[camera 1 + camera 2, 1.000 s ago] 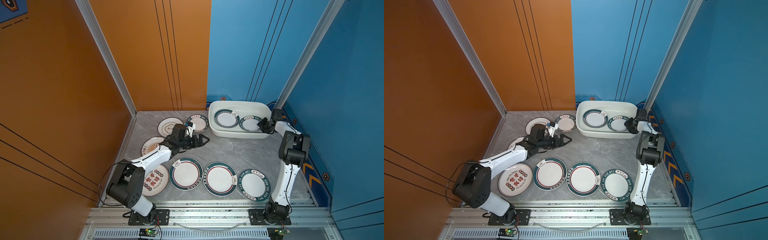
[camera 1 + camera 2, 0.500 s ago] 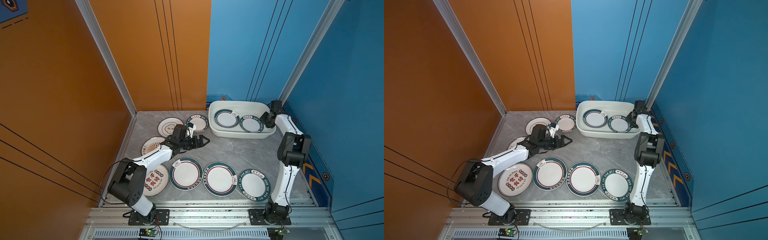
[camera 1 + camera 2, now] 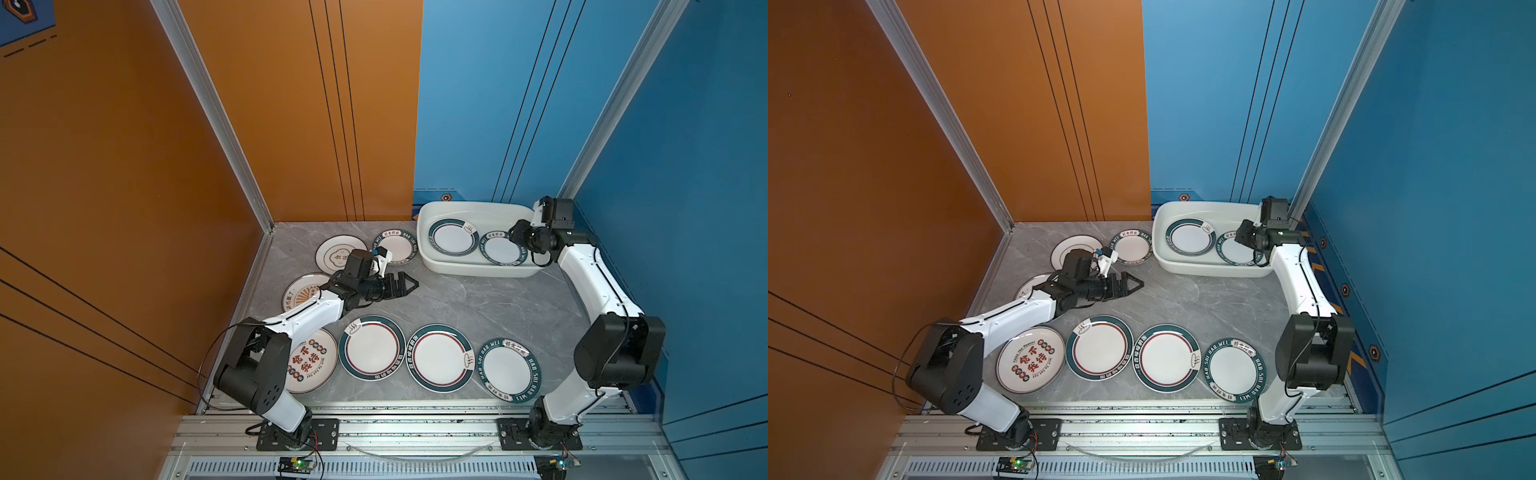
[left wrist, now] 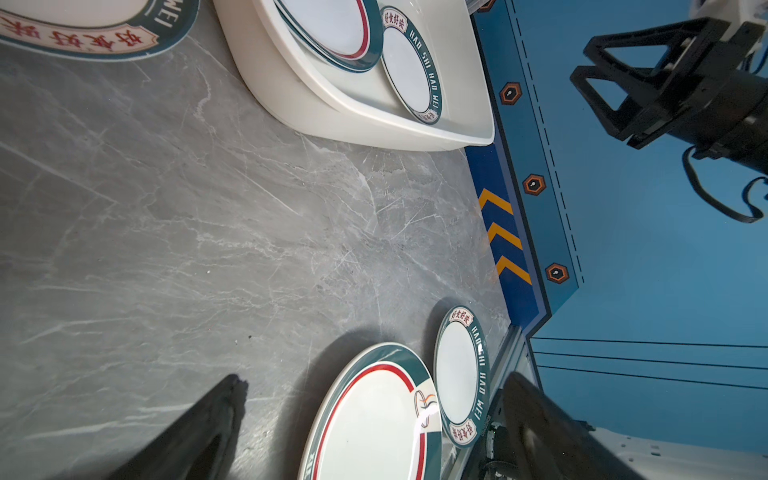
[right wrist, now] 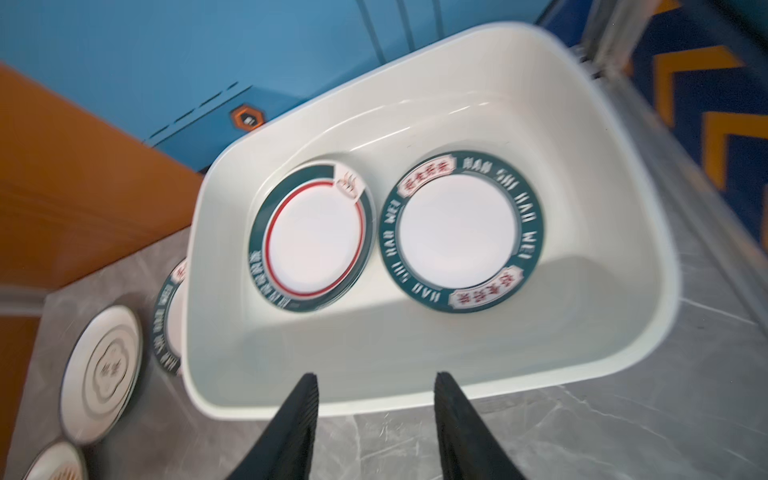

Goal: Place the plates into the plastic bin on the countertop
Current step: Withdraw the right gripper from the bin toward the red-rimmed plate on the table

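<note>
Withdrawing from the plastic bin, right gripper parted, empty: lettered plate delivered at its right end; left gripper spread wide, empty.

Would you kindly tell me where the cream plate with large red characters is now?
In both top views the cream plate lies on the countertop, near-left corner, partly under the left arm, beside the leftmost red-lined plate.

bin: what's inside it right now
Three plates lie in the bin: a red-lined plate stacked on another green-rimmed plate, and a lettered plate beside them. The rest of its floor is bare in the right wrist view. Whether anything lies under the lettered plate is hidden.
</note>
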